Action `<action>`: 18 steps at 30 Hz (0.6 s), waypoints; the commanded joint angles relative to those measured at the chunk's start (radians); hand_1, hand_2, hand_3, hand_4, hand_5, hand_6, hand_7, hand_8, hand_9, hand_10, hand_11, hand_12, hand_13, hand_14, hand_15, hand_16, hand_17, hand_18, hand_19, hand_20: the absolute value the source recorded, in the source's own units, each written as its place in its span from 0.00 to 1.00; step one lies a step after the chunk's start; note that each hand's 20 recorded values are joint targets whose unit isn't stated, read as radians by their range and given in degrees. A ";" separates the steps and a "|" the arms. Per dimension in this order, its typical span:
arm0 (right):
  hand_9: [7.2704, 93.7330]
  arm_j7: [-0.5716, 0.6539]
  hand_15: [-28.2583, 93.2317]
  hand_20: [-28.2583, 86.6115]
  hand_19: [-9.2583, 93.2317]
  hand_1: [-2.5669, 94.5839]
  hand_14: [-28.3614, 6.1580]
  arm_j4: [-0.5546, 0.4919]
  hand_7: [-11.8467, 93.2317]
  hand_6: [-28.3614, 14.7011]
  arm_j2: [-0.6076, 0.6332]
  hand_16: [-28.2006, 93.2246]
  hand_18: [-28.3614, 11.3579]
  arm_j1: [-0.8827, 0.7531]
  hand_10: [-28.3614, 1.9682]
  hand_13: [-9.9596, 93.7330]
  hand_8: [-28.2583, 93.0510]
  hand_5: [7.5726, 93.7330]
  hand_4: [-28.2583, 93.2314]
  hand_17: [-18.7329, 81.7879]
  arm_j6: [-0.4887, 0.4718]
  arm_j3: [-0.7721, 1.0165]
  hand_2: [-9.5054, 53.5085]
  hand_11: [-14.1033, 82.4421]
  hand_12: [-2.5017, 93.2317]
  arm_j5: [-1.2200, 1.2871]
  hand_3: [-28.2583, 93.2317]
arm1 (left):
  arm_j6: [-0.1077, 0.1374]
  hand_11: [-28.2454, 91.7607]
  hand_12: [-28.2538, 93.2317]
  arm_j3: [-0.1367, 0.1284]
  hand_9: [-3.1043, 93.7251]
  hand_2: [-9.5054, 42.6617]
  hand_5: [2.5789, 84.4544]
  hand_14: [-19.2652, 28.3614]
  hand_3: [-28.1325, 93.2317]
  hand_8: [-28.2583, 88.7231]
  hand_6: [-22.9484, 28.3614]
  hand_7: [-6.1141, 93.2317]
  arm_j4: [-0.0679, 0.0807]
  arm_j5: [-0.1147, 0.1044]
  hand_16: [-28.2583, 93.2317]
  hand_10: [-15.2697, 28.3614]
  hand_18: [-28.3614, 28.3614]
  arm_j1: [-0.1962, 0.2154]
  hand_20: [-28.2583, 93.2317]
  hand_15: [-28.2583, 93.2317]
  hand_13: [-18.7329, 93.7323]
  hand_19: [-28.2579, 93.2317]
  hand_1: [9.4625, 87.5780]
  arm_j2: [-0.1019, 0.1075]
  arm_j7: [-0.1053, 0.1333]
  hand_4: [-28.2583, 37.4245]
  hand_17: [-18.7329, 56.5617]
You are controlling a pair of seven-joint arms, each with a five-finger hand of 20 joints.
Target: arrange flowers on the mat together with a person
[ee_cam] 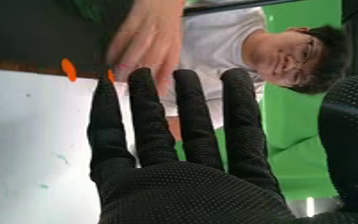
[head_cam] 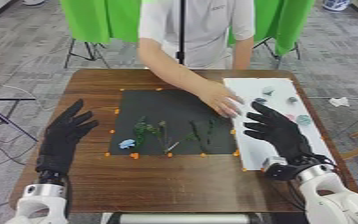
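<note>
Brown wooden table | black rectangular mat | blue flower | left hand, right hand: fabric-gloved, fingers relaxed

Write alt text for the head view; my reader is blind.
A person's hand is where a black mat meets a white sheet, beside the right robot hand. The mat holds a blue flower and green stems, with the left robot hand to its left.
</note>
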 commanded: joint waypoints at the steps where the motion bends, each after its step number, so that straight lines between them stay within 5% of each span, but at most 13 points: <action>1: 0.42 -0.020 0.38 0.40 0.56 0.20 0.34 0.000 0.25 0.78 -0.004 0.40 0.12 -0.010 0.58 0.41 0.13 0.40 0.00 0.25 0.006 0.000 0.18 0.20 0.18 0.001 0.87 | -0.009 0.41 0.31 -0.001 0.42 0.25 0.42 0.93 0.89 0.17 0.52 0.16 -0.005 0.005 0.18 0.73 0.96 0.020 0.38 0.61 0.41 0.63 0.19 -0.010 -0.018 0.02 0.14; 10: 0.42 -0.010 0.38 0.40 0.56 0.20 0.34 0.000 0.25 0.78 -0.007 0.41 0.11 -0.019 0.58 0.41 0.13 0.40 0.00 0.26 0.004 0.006 0.17 0.20 0.18 -0.002 0.87 | -0.009 0.41 0.31 -0.004 0.42 0.25 0.42 0.94 0.89 0.17 0.52 0.16 -0.008 0.008 0.18 0.73 0.95 0.023 0.38 0.61 0.41 0.63 0.19 -0.015 -0.029 0.03 0.14; 18: 0.42 -0.013 0.39 0.40 0.56 0.20 0.34 0.009 0.25 0.78 0.002 0.41 0.11 -0.013 0.58 0.42 0.13 0.40 0.00 0.26 0.010 0.001 0.17 0.20 0.18 0.002 0.87 | 0.002 0.42 0.31 0.003 0.42 0.25 0.42 0.94 0.89 0.17 0.52 0.16 -0.006 -0.003 0.18 0.73 0.95 0.020 0.38 0.61 0.41 0.63 0.20 -0.003 -0.014 0.03 0.14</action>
